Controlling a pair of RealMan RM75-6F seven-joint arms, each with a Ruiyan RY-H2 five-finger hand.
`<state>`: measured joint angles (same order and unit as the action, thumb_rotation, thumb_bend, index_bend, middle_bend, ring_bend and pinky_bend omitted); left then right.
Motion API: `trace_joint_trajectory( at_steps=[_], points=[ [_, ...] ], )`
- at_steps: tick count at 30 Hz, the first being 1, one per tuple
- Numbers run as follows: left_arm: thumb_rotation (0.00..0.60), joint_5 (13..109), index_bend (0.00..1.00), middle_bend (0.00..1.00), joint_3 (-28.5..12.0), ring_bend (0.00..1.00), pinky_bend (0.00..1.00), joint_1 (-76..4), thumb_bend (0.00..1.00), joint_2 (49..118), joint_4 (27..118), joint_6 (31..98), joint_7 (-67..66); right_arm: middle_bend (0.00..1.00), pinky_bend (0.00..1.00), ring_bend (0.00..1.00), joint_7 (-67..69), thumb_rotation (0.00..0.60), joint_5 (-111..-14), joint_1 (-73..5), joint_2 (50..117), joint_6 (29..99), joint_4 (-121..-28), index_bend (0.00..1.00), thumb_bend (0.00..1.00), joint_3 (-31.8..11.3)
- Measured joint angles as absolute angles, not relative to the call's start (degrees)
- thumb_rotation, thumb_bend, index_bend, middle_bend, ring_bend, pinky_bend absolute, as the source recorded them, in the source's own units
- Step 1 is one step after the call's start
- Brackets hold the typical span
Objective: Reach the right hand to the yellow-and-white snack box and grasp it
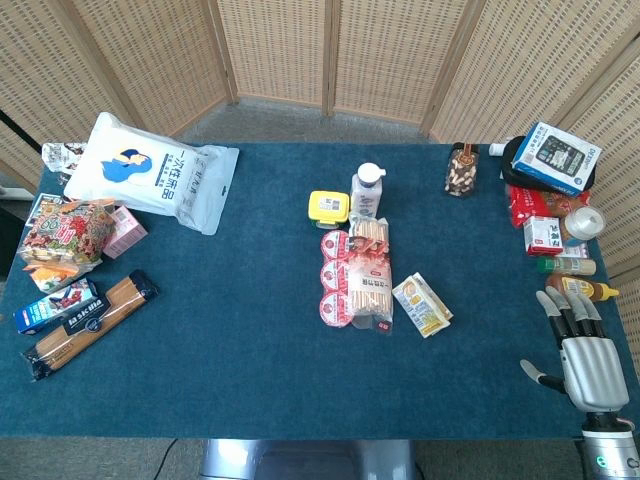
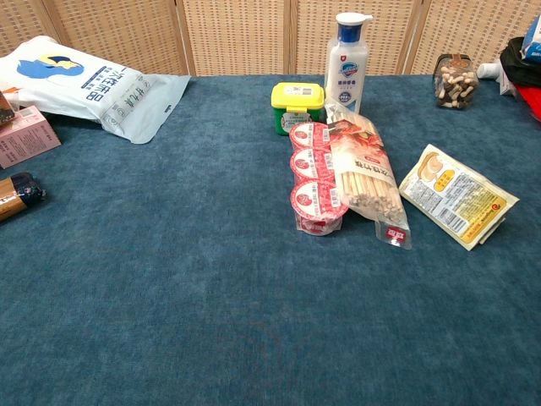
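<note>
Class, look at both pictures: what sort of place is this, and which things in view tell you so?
Probably an indoor test or demonstration setup, not a home kitchen: a table covered in blue felt, woven folding screens as backdrop, and groceries spread out, such as the yellow-and-white snack box, near the robot's right hand.

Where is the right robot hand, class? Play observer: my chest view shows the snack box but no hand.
Observer: The right robot hand is at the table's near right edge, well right of the snack box.
Operator: Is it holding anything?
Observer: No, it holds nothing; its fingers are apart.
Operator: Anything close to it?
Observer: A yellow bottle lies just ahead of it.
</note>
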<state>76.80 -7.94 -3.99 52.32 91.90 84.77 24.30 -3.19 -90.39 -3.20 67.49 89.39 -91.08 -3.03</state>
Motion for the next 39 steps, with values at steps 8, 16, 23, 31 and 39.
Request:
trace_joint_trajectory(
  at_steps=[8, 16, 23, 31, 39],
  points=[
    [0.600, 79.4, 0.19, 0.00, -8.3, 0.00, 0.00, -3.4, 0.00, 53.2, 90.5, 87.4, 27.0, 0.00, 0.00, 0.00, -2.9, 0.600, -90.0, -3.5, 68.0, 88.5, -90.9, 0.00, 0.00, -3.1],
    [0.600, 79.4, 0.19, 0.00, -8.2, 0.00, 0.00, -3.9, 0.00, 53.5, 90.3, 85.6, 26.2, 0.00, 0.00, 0.00, -1.6, 0.600, -90.2, -7.2, 69.8, 80.4, -91.7, 0.00, 0.00, -2.1],
    [0.600, 78.9, 0.19, 0.00, -8.3, 0.00, 0.00, -4.3, 0.00, 53.8, 90.2, 84.8, 25.1, 0.00, 0.00, 0.00, -3.3, 0.600, -86.6, -14.0, 71.7, 70.7, -94.2, 0.00, 0.00, -4.5],
    [0.600, 78.2, 0.19, 0.00, -8.5, 0.00, 0.00, -4.4, 0.00, 53.9, 90.1, 84.2, 24.5, 0.00, 0.00, 0.00, -8.8, 0.600, -76.7, -19.0, 73.0, 63.3, -98.6, 0.00, 0.00, -8.0],
    [0.600, 77.9, 0.19, 0.00, -8.6, 0.00, 0.00, -4.6, 0.00, 54.1, 90.0, 83.6, 24.0, 0.00, 0.00, 0.00, -15.4, 0.600, -63.1, -24.5, 75.1, 57.7, -100.6, 0.00, 0.00, -11.1]
  ],
)
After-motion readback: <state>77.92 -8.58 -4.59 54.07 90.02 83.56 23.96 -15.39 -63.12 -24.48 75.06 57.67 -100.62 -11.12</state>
